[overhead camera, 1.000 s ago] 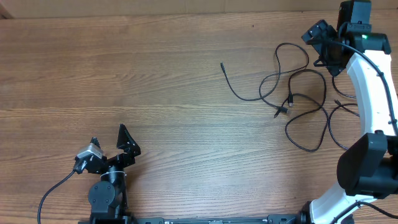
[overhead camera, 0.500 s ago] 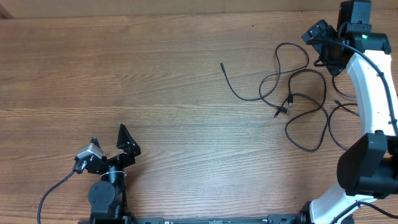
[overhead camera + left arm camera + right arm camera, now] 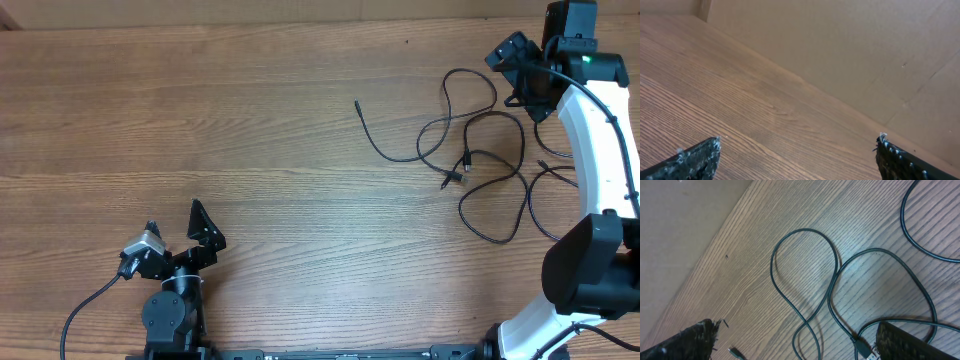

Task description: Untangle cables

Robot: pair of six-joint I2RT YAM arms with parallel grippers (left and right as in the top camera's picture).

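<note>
Here the cables [image 3: 467, 158] lie in loose, overlapping loops on the table [image 3: 250, 130] toward its 3 o'clock edge. They are near the right gripper [image 3: 522, 75], at its 7 o'clock; its jaws are spread wide and grasp nothing. The left gripper [image 3: 178, 232], likewise spread and empty, sits at the table's 7 o'clock, well apart from them.

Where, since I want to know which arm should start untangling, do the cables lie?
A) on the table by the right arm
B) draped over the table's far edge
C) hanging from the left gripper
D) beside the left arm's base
A: the cables lie in loose loops on the wood by the open right gripper, far from the left gripper.
</note>
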